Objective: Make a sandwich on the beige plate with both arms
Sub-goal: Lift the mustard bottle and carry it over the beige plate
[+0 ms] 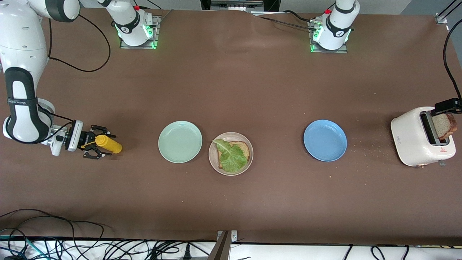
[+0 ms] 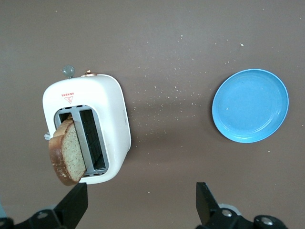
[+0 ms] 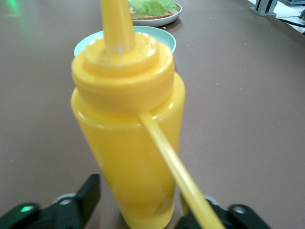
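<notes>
The beige plate (image 1: 212, 159) holds one brown bread slice (image 1: 243, 147) with a green lettuce leaf (image 1: 230, 159) on top. A second bread slice (image 1: 443, 125) (image 2: 67, 153) sticks up out of the white toaster (image 1: 411, 139) (image 2: 114, 102). My left gripper (image 1: 447, 105) (image 2: 141, 206) hangs open over the table beside the toaster, holding nothing. At the right arm's end of the table, my right gripper (image 1: 102, 143) (image 3: 143, 207) is open, with its fingers on either side of a yellow squeeze bottle (image 1: 110, 144) (image 3: 128, 138); a gap shows beside one finger (image 3: 88, 193).
A mint green plate (image 1: 180, 141) (image 3: 164, 38) lies beside the beige plate, toward the right arm's end. A blue plate (image 1: 325, 140) (image 2: 250, 105) lies between the beige plate and the toaster. Crumbs are scattered near the toaster. Cables run along the table edge nearest the front camera.
</notes>
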